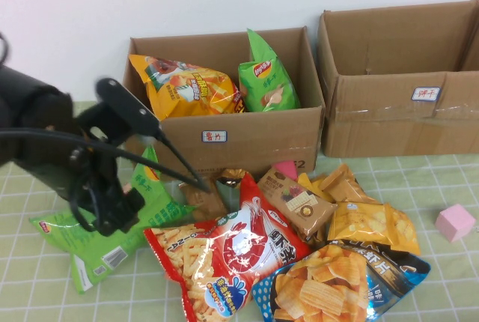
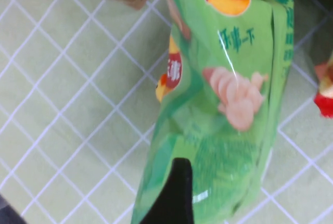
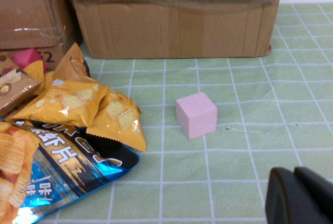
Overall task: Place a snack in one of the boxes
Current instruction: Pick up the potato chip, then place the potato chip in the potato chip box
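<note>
**Two boxes, one heap of snacks, and an arm low over the green bag**

Two cardboard boxes stand against the wall: the left box point(image 1: 258, 138) already holds an orange chip bag point(image 1: 187, 91) and a small green bag point(image 1: 266, 79) standing upright, while the right box point(image 1: 389, 105) shows nothing inside from here. In front of the left box the table point(image 1: 449, 292) is crowded. A red shrimp-cracker bag point(image 1: 228, 256) lies across the middle, a brown packet point(image 1: 298, 207) leans behind it, yellow packets point(image 1: 372, 225) sit to the right, and a blue chip bag point(image 1: 348, 284) lies nearest the front edge. A pink cube point(image 1: 455, 222) sits apart on the right, clear of the pile.

The green snack bag point(image 1: 112, 240) lies flat on the table at the left end of the heap, its right edge just beside the red bag. The left arm is bent down over it, the left gripper point(image 1: 112, 217) right above the bag. In the left wrist view one dark finger point(image 2: 174, 193) rests against the green bag's surface, but the jaws are wide open and do not have hold of it.

The right gripper point(image 3: 302, 198) hangs low over bare table near the pink cube; its jaws are shut, with nothing between them.
</note>
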